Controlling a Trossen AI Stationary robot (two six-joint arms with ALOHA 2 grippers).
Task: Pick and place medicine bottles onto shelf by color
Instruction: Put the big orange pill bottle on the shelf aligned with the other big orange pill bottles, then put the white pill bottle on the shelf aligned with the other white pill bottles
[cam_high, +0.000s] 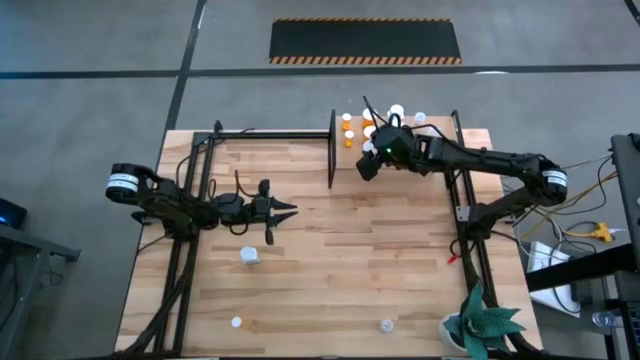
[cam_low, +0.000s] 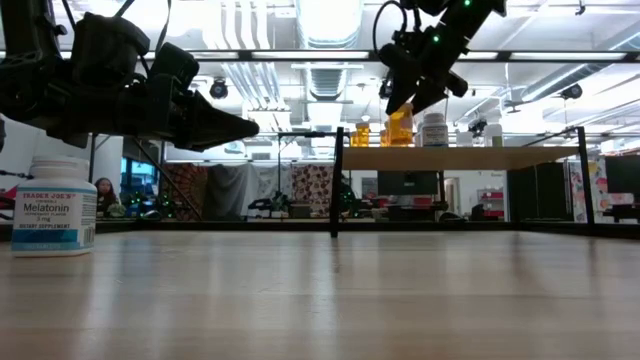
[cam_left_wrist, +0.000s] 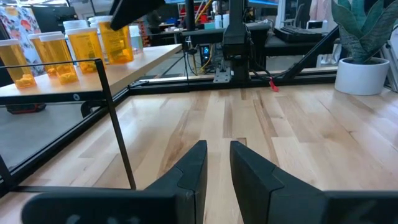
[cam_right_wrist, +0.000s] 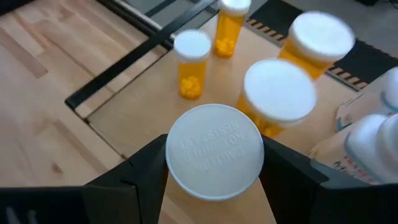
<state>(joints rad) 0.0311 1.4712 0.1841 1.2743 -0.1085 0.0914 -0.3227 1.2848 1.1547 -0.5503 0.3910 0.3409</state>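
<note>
Two dark fingers of the right gripper (cam_right_wrist: 214, 171) pinch a white-capped bottle (cam_right_wrist: 215, 151), one on each side of its round cap, over the near corner of the shelf (cam_right_wrist: 134, 112). From the low view the same gripper (cam_low: 415, 95) hangs above the shelf board (cam_low: 460, 157), and an orange body (cam_low: 401, 125) shows below the fingers, seemingly just above or on the wood; I can't tell which. Raised lettering on the cap is too soft to read.

Beside the held bottle stand more orange bottles with white caps: a wide one (cam_right_wrist: 278, 96) just beside it, a blurred one (cam_right_wrist: 317, 40) behind that, a small slim one (cam_right_wrist: 191, 63) with pills in its base, and another (cam_right_wrist: 229, 25) cut off at the frame edge. White bottles (cam_right_wrist: 373, 146) crowd the far side, only partly in view.

From above, the shelf (cam_high: 400, 130) sits at the table's far edge, its cluster of caps partly hidden under the right arm.

Out over the left middle of the table (cam_high: 340, 260) the left gripper (cam_high: 280, 211) hovers, its fingers (cam_left_wrist: 186, 177) close together with a narrow slit between them, holding nothing. A white Melatonin bottle (cam_low: 55, 205) stands on the planks near it, and two small white caps (cam_high: 236, 322) and (cam_high: 386, 324) show near the front edge. A potted plant (cam_high: 480, 325) sits at the front right corner.
</note>
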